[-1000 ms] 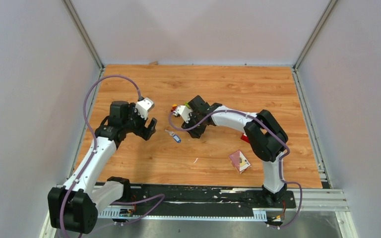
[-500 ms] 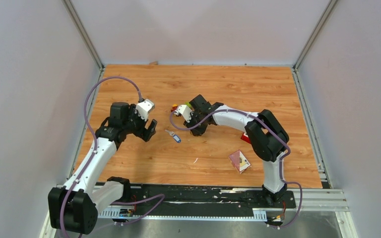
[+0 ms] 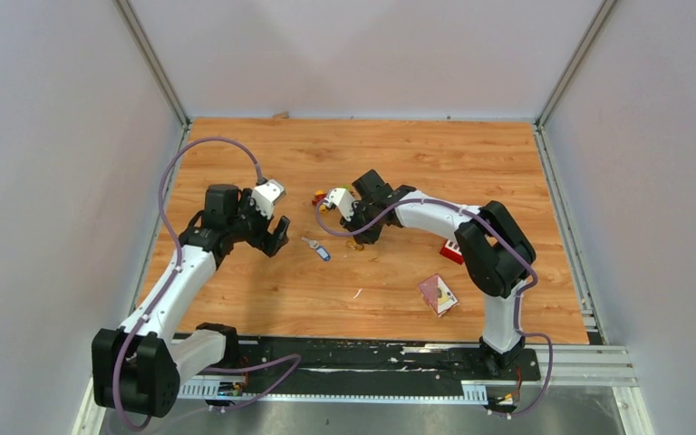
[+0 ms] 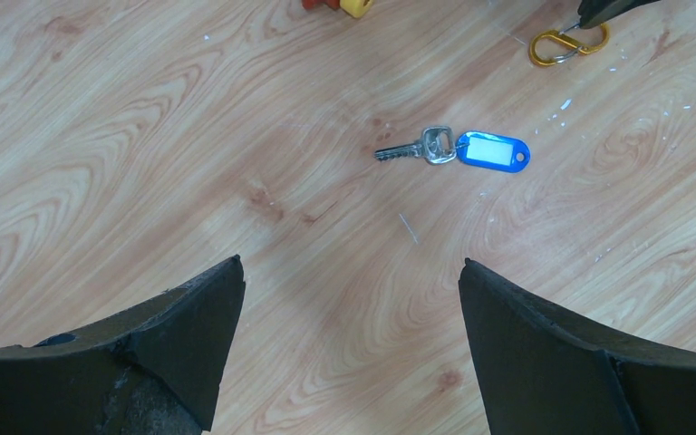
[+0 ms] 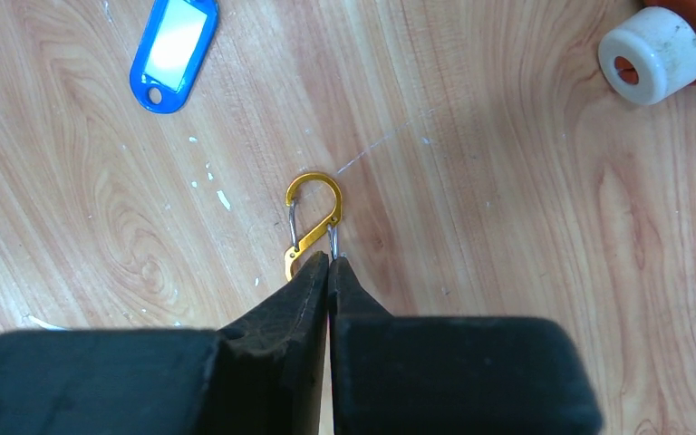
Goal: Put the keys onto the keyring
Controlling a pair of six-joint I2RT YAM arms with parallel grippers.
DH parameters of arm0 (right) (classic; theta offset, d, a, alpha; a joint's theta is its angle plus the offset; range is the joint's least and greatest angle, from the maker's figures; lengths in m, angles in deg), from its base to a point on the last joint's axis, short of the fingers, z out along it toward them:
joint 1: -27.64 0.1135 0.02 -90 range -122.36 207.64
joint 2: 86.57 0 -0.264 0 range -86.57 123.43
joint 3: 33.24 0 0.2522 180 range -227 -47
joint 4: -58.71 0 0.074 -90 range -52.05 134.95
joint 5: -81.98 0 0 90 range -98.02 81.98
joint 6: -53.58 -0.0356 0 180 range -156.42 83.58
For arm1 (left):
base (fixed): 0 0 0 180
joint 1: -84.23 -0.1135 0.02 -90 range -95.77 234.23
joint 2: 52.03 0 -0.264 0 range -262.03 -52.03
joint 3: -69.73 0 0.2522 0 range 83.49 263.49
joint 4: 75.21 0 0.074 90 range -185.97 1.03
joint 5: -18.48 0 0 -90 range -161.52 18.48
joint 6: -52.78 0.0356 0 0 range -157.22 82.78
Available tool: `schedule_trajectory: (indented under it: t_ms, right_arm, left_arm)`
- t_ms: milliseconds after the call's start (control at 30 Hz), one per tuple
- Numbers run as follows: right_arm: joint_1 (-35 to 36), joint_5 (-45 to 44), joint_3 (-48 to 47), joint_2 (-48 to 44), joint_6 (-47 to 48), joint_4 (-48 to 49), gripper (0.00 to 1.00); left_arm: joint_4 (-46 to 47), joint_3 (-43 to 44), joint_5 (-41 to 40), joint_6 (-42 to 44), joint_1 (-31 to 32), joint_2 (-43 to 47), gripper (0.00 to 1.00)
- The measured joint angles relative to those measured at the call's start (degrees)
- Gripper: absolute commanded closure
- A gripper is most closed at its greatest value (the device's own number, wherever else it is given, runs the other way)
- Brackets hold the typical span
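Observation:
A metal key with a blue plastic tag [image 3: 318, 249] lies on the wood floor between the arms; in the left wrist view the key [image 4: 414, 150] and its blue tag [image 4: 492, 150] lie ahead of my open, empty left gripper [image 4: 349, 263], which hovers left of them [image 3: 275, 237]. The gold keyring [image 5: 301, 257] is a small snap hook. My right gripper [image 5: 329, 261] is shut on its near end, low on the floor [image 3: 361, 236]. The keyring also shows in the top view [image 3: 355, 243] and in the left wrist view [image 4: 568, 45].
A red-and-green toy car [image 3: 331, 198] sits just behind the right gripper; its white wheel [image 5: 650, 42] shows in the right wrist view. A red block [image 3: 451, 252] and a pink card [image 3: 439, 294] lie by the right arm. Walls ring the floor.
My right gripper has shifted a little right and back, and the gold keyring now shows under it. My left gripper has edged slightly right, still open.

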Motion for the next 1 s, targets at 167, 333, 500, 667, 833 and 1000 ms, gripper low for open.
schedule_trajectory:
  t_ms: [167, 333, 500, 667, 833, 1000]
  right_arm:
    - [-0.13, 0.20, 0.20, -0.07, 0.15, 0.00, 0.82]
    - [-0.17, 0.28, 0.20, -0.11, 0.39, -0.07, 0.79]
    - [-0.17, -0.13, 0.20, -0.11, 0.39, -0.09, 0.81]
    - [-0.17, -0.48, 0.20, -0.11, 0.44, -0.11, 0.81]
    - [-0.17, -0.70, 0.20, -0.11, 0.59, -0.15, 0.81]
    - [-0.17, -0.81, 0.24, -0.07, 0.59, -0.15, 0.81]
  left_arm:
    - [0.96, 0.02, 0.96, -0.39, 0.00, -1.81, 0.05]
    - [1.01, 0.02, 1.22, -0.66, 0.00, -2.51, 0.05]
    - [1.16, 0.02, 1.27, -0.98, 0.00, -2.51, 0.05]
    - [1.40, 0.02, 1.40, -1.03, 0.00, -2.51, 0.05]
    - [1.40, 0.02, 1.40, -1.01, 0.00, -2.49, 0.05]
    - [1.42, 0.02, 1.40, -1.03, 0.00, -2.49, 0.05]
